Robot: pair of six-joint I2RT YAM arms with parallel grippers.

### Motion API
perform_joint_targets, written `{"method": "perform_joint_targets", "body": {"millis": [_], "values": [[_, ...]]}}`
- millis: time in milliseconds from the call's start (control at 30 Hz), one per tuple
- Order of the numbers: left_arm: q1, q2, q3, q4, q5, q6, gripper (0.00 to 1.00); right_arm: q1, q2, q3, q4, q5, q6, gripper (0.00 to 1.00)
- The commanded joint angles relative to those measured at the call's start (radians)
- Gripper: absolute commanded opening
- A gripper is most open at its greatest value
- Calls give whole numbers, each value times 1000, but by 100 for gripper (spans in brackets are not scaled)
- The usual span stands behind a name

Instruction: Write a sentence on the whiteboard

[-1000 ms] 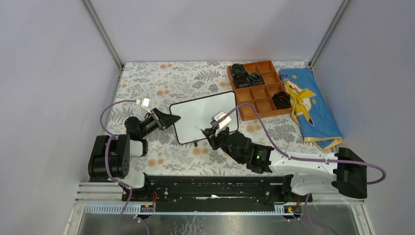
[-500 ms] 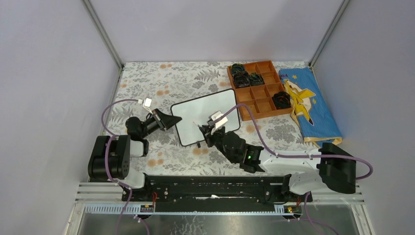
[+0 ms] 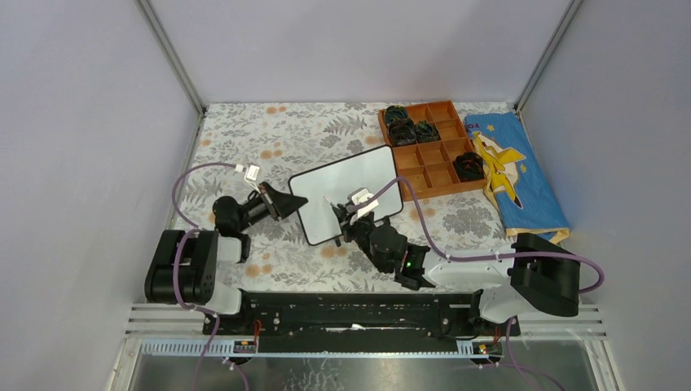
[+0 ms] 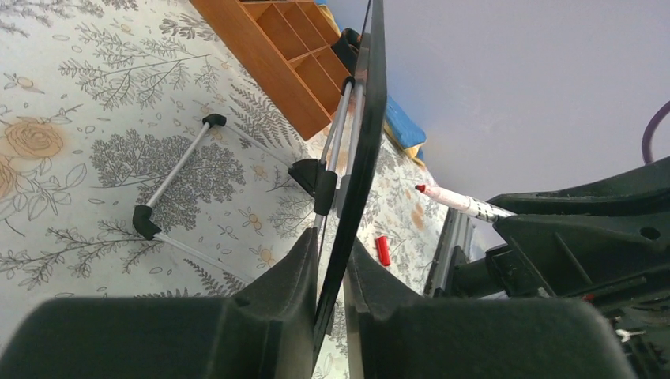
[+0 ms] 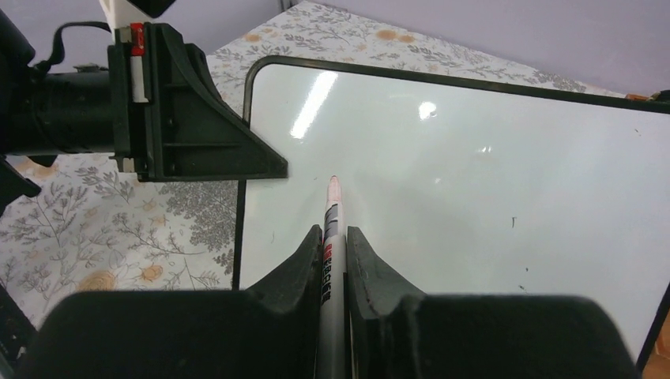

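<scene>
The whiteboard (image 3: 350, 191) stands tilted at mid-table (image 3: 244, 138) (propped on thin metal legs (image 4: 178, 167)), its face blank. The left gripper (image 3: 300, 201) is closing on its left edge. The right gripper (image 5: 333, 230) pinches a marker (image 5: 331, 207), tip near the face, not touching.

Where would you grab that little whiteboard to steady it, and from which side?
Probably its thin left edge, approached from the left. The whiteboard stands propped on a wire stand, so that edge is free and slim enough to pinch, as the left end effector is about to do, leaving the face open to the marker.
</scene>
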State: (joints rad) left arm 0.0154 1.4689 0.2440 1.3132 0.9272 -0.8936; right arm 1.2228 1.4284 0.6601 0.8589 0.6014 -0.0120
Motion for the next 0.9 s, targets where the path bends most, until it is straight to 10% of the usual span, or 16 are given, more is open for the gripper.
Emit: {"method": "perform_joint_targets", "body": {"millis": [0,200,433,633,867], "values": [[-11,-48,-12,-41,-19,75,25,-5,-61,-32,49,29,-14,0],[-147,-290,51,-617,-150,504,31,-5,-136,-94,12,20,5,0],[-154,-325,44,-650,-182,518,26,-5,-181,-115,-12,19,6,0],[-154,-340,35,-650,-207,490,49,-5,-202,-116,-27,13,6,0],[-136,-389,36,-697,-212,497,46,-5,-182,-101,-18,3,3,0]]}}
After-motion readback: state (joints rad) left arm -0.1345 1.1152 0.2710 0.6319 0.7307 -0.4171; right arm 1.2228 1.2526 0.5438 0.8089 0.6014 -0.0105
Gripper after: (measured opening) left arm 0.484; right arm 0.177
